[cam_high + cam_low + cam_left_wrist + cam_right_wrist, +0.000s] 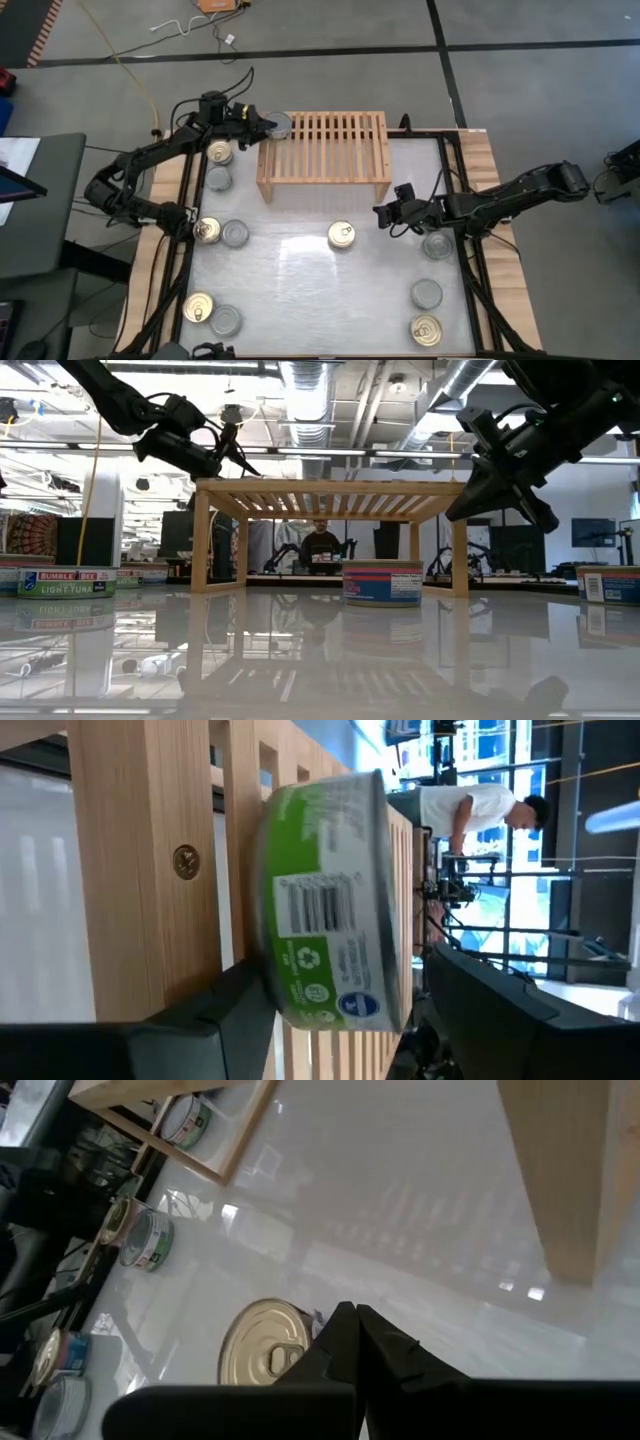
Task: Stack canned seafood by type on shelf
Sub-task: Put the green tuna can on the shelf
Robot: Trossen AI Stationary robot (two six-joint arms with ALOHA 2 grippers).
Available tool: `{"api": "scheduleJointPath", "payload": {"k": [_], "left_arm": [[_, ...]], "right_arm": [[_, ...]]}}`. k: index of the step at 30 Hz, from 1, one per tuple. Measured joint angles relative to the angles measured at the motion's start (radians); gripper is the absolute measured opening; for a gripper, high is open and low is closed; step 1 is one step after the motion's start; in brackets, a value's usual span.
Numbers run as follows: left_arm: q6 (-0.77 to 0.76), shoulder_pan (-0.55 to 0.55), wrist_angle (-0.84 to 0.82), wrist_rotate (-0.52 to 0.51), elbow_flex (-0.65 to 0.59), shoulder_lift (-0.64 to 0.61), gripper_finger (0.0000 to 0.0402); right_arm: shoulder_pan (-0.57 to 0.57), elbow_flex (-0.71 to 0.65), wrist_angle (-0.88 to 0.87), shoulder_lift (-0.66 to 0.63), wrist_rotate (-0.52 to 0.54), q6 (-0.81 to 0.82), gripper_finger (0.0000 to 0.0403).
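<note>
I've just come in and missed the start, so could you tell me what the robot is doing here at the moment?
The left gripper is at the left end of the wooden shelf, with a green-labelled can between its fingers, resting against the slatted top. No other can shows on the shelf. The right gripper is shut and empty, hovering over the table beside the shelf's right leg, near a gold-lidded can. The remaining cans sit along the table's left and right sides.

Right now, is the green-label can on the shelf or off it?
On. The green-label can sits flat on the shelf slats at its corner, between the left gripper's open fingers.
</note>
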Motion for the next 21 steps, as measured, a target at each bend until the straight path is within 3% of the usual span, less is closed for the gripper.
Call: {"api": "scheduleJointPath", "payload": {"k": [5, 9, 21], "left_arm": [[-0.011, 0.0, 0.002, -0.002, 0.0, -0.013, 0.0239], [-0.011, 0.0, 0.0, -0.007, 0.0, -0.024, 0.0239], [-0.01, 0.0, -0.034, -0.038, 0.0, -0.024, 0.024]], "right_arm": [[0.001, 0.0, 0.024, 0.0, -0.015, -0.013, 0.0022], [0.001, 0.022, 0.109, 0.0, -0.023, -0.114, 0.0022], [-0.06, 0.373, 0.137, 0.016, -0.024, -0.715, 0.0022]]}}
